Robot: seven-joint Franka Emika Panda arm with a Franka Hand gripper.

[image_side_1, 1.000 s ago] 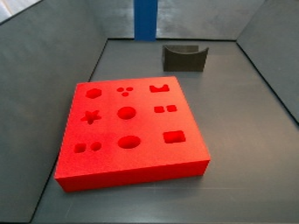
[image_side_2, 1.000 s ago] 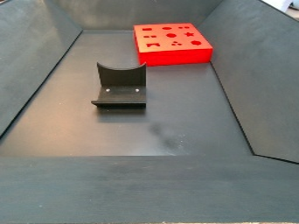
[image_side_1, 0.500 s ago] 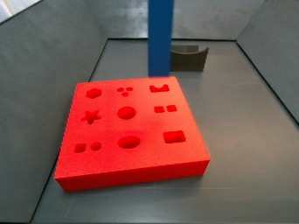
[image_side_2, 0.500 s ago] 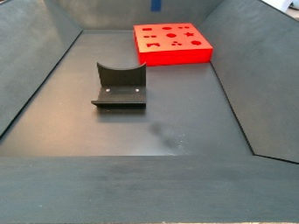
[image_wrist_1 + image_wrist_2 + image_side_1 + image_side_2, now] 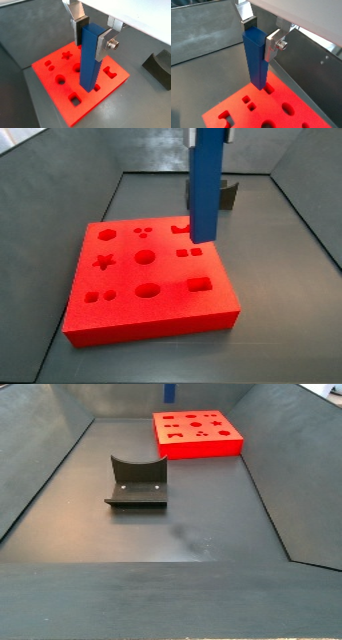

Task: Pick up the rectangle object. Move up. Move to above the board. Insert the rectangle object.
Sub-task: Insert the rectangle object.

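Observation:
The rectangle object [image 5: 89, 62] is a tall blue bar held upright near its top end, with my gripper [image 5: 93, 32] shut on it in both wrist views. The silver fingers [image 5: 272, 44] press flat on two opposite sides of the rectangle object [image 5: 256, 60]. Its lower end hangs above the board [image 5: 100, 95], a thick red slab with shaped holes. In a side view the rectangle object [image 5: 206, 188] hovers over the far right part of the board [image 5: 147, 328], not touching it. In a side view only the bar's tip [image 5: 170, 392] shows, behind the board [image 5: 201, 450].
The dark fixture [image 5: 136, 482] stands on the grey floor in front of the board, and shows behind the bar as the fixture [image 5: 230, 196]. Grey sloped walls [image 5: 40, 464] enclose the bin on all sides.
The blue bar has come down and a little sideways to above the board's far right part, still held upright in the shut gripper.

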